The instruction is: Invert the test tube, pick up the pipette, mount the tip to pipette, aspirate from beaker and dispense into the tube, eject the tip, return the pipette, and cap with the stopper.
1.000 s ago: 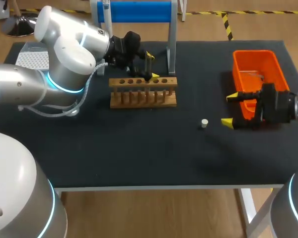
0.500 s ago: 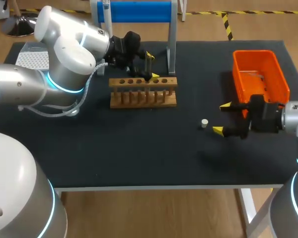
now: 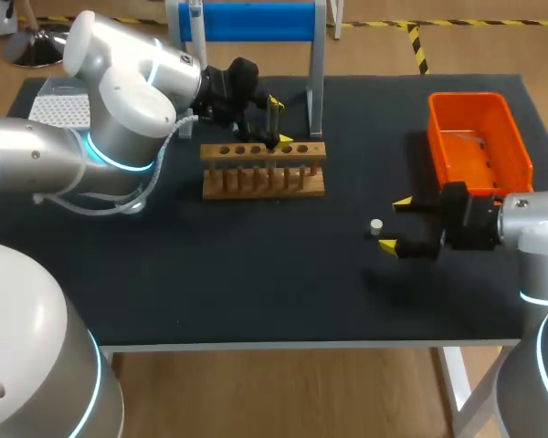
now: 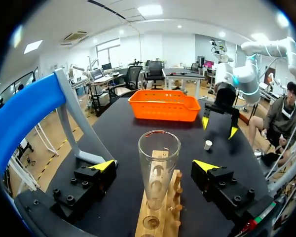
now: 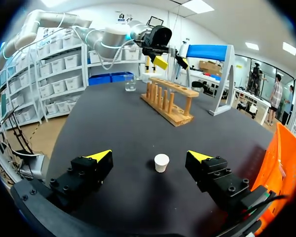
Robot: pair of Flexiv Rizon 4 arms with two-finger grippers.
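Right fingers (image 3: pixel 395 224), wide open and empty, just short of the stopper (image 3: pixel 375 226); off-centre closing may knock it away. Left fingers (image 3: pixel 279 120) open around the tube (image 4: pixel 159 163).

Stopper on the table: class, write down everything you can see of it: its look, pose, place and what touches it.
The stopper is a small, matte, cream-white plug, slightly tapered and wider at the top. It stands upright on the black table, well away from the wooden rack, just ahead of the gap between the fingers of the open right tool, touching neither. Only the table touches it.
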